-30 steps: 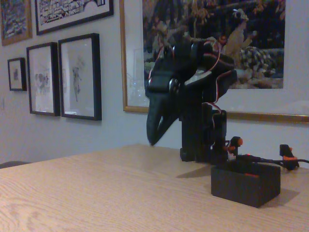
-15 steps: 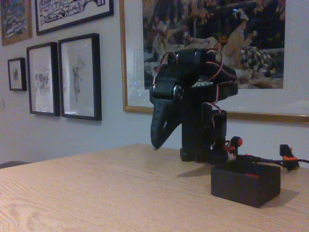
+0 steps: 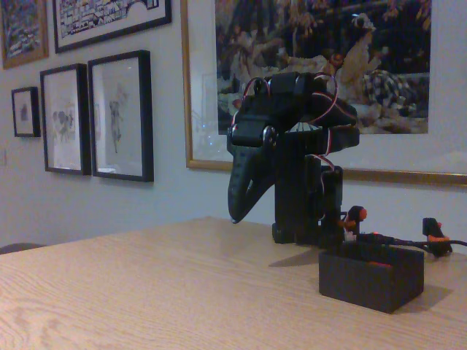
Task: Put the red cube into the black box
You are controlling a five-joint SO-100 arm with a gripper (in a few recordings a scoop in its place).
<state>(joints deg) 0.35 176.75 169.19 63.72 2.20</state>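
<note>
The black box (image 3: 371, 280) sits on the wooden table at the right, in front of the arm's base. Just over its near wall, inside the box, a thin sliver of red shows: the top of the red cube (image 3: 379, 262), with the rest hidden by the wall. My black gripper (image 3: 236, 214) hangs from the folded arm, pointing down, well left of the box and a little above the tabletop. Its fingers taper together to one tip and hold nothing.
The arm's black base (image 3: 306, 211) stands behind the box, with orange-red parts (image 3: 355, 214) and a cable (image 3: 408, 243) running right along the table. The wooden tabletop (image 3: 146, 292) stretches left and forward. Framed pictures hang on the wall behind.
The arm has folded in slightly: the gripper moved a little right toward the base and its fingers drew together. The box has not moved.
</note>
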